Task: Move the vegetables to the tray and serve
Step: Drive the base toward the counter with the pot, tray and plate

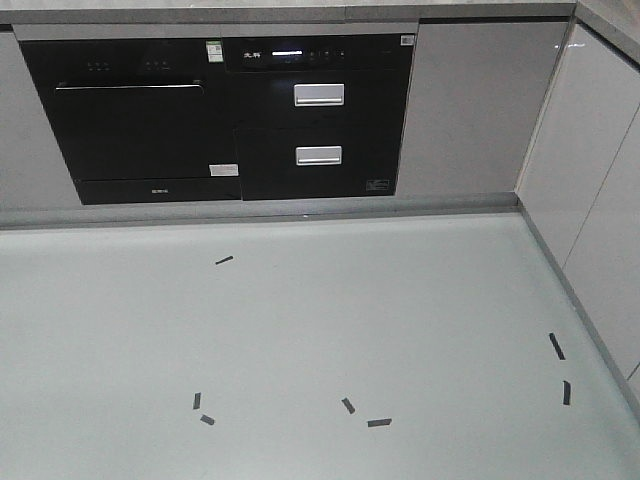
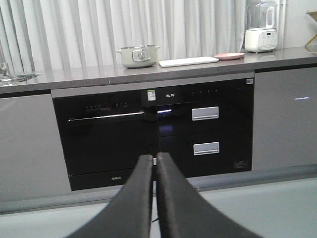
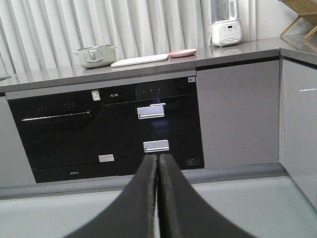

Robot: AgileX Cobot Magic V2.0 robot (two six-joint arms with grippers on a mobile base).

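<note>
Cream rectangular plastic tray (image 2: 188,61) on grey table (image 2: 74,77), round pink plate (image 2: 229,56) at its 3 o'clock, left hand (image 2: 154,157) and right hand (image 3: 158,156) closed, fingers together.

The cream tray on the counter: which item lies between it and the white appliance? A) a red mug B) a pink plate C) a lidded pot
B: the pink plate lies between the tray and the white appliance; the pot stands on the tray's other side.

Grey countertop (image 2: 74,77) over black built-in appliances (image 1: 215,120) with 2 silver drawer handles (image 1: 318,94); white curtains (image 2: 99,25) hanging behind; pale glossy floor (image 1: 300,330) dotted with short black tape strips (image 1: 379,422).
</note>
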